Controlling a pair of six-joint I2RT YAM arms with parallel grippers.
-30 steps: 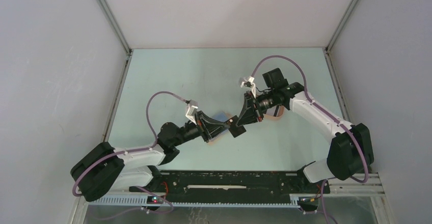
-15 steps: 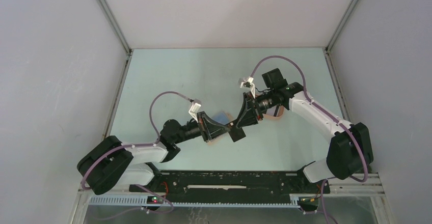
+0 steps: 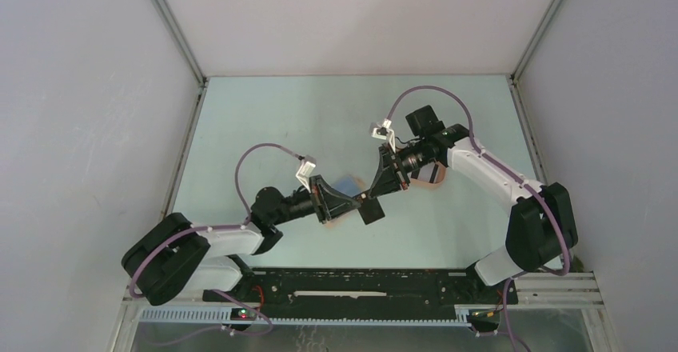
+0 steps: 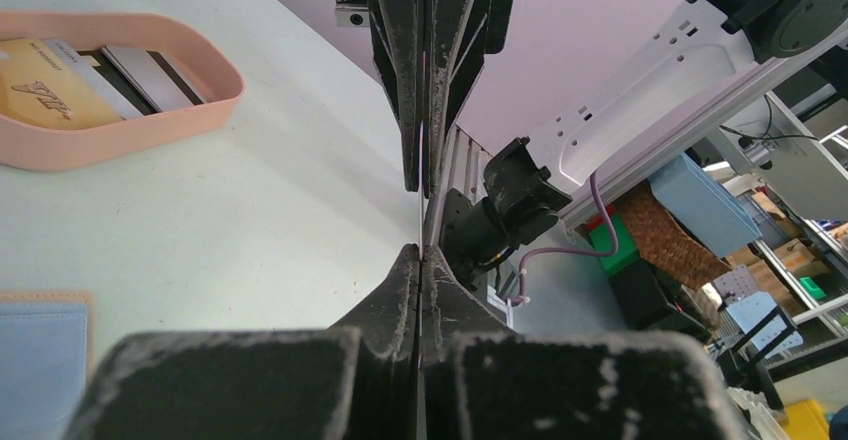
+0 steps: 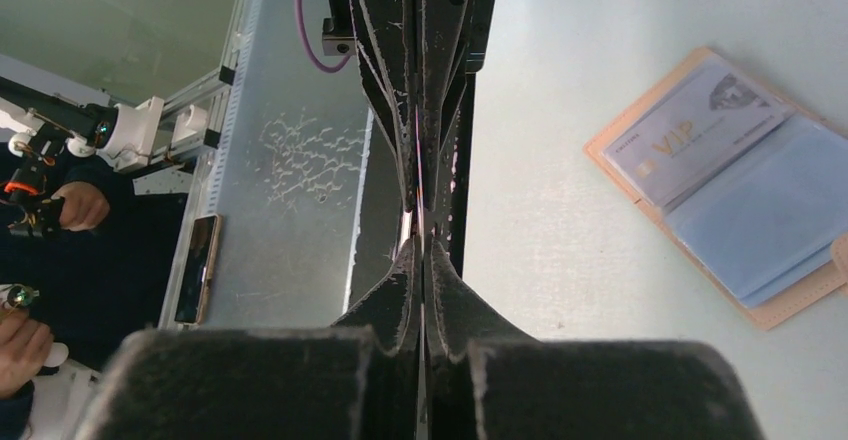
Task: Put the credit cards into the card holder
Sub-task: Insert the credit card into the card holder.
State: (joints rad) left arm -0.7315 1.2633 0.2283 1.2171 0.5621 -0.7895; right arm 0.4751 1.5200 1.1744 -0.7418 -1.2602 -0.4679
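Pincers meet tip to tip: our left pincer (image 4: 420, 252) and right pincer (image 5: 422, 245) both clamp a thin edge-on credit card (image 4: 421, 215) above the tabletop (image 5: 600, 290); the open tan leather-like card holder (image 5: 760, 220) lies nearby. Mistimed release, we judge, could drop it.

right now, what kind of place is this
Probably a robotics lab: a left arm and right arm bolted to a pale table boxed in by white panels, storage bins and a person's hand beyond.

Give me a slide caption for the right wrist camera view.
Right claw and left claw both pinch one edge-on credit card beside the open card holder, a VIP card already pocketed.
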